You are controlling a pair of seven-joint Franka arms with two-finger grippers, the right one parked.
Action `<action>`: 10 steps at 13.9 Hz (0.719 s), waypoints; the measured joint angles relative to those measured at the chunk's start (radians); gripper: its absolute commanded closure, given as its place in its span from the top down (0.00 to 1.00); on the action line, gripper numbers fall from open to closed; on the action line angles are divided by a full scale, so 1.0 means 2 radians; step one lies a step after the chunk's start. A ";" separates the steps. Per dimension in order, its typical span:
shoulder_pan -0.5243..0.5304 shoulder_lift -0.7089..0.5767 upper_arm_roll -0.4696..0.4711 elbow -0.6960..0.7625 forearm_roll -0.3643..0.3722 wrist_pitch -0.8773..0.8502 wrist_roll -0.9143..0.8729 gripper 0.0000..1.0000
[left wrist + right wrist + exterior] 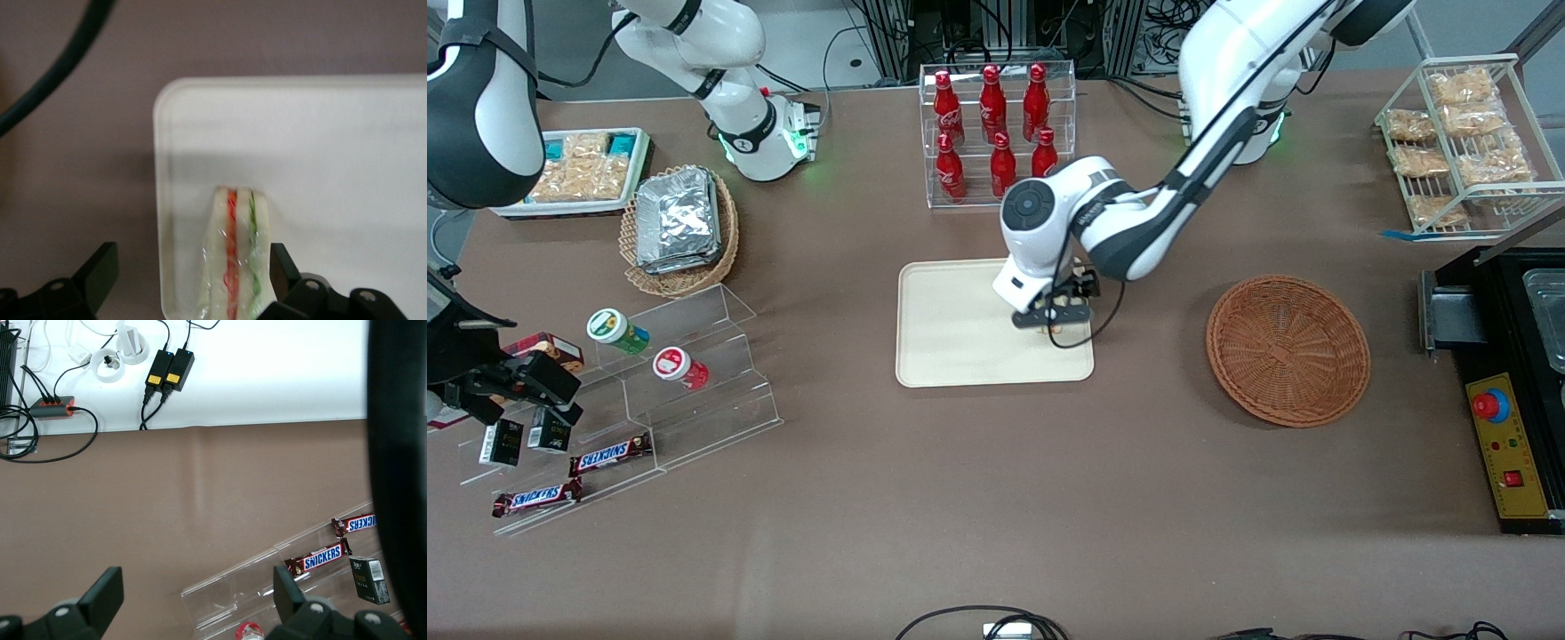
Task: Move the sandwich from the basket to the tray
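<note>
Now, scanning from the parked arm's end toward the working arm's, I see the cream tray [960, 329] first, then my gripper [1056, 318] low over its corner, then the empty basket [1288, 348] well apart. Through the wrist camera, the sandwich [235, 257] lies on the tray [333, 167] near its edge, long axis running straight out from the gripper [187, 283], against one finger [283, 267]. The fingers are spread wide, clear of it on one side.

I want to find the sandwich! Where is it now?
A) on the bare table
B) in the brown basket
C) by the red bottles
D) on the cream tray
D: the sandwich lies on the tray, between the fingers of the open pincer; the basket holds nothing.
</note>
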 measured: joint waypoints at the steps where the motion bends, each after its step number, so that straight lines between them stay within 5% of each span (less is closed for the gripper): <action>1: 0.011 -0.006 0.000 0.016 0.000 -0.018 -0.005 1.00; 10: 0.105 -0.050 0.001 0.127 -0.002 -0.166 -0.016 1.00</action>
